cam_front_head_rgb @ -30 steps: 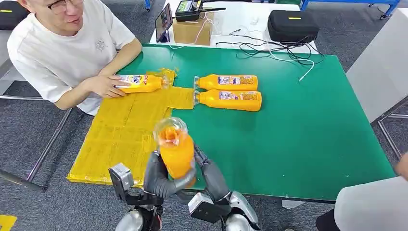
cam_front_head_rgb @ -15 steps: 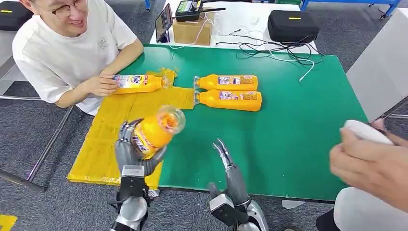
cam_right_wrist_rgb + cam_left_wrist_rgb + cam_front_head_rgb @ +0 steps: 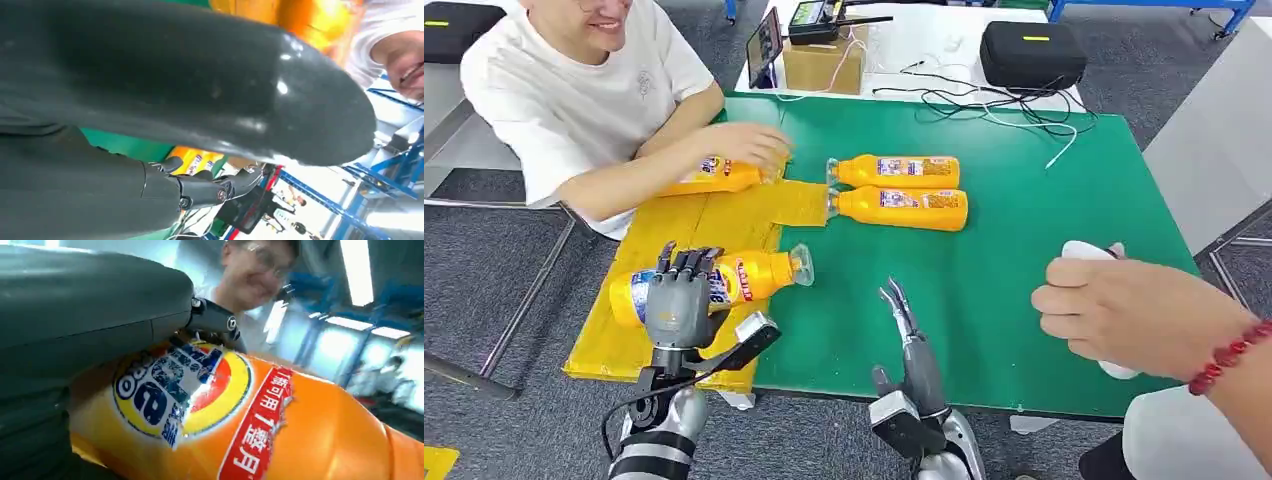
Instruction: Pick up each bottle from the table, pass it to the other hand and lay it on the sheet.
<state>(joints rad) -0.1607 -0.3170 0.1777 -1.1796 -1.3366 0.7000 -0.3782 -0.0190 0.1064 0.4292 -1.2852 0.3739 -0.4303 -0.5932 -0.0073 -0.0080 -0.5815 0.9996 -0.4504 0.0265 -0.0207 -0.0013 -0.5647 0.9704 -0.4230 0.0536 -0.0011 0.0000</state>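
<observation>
Robot's left hand [image 3: 677,300] grips an orange bottle [image 3: 754,275] lying sideways over the yellow sheet [image 3: 674,235]. Right hand [image 3: 904,325] empty, fingers straight, above green table [image 3: 1024,200] w/ two more bottles [image 3: 894,190].

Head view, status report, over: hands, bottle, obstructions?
Left hand grips orange bottle over yellow sheet. Right hand open, fingers apart. Person's hand on another bottle there.

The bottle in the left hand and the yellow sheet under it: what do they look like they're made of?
The bottle looks like glossy translucent plastic: its clear neck lets light through, highlights sit on the orange body, and a printed label wraps it. The yellow sheet looks like thin, matte, creased material, paper or film; which one I can't tell. The left hand grips the bottle with dark fingers.
</observation>
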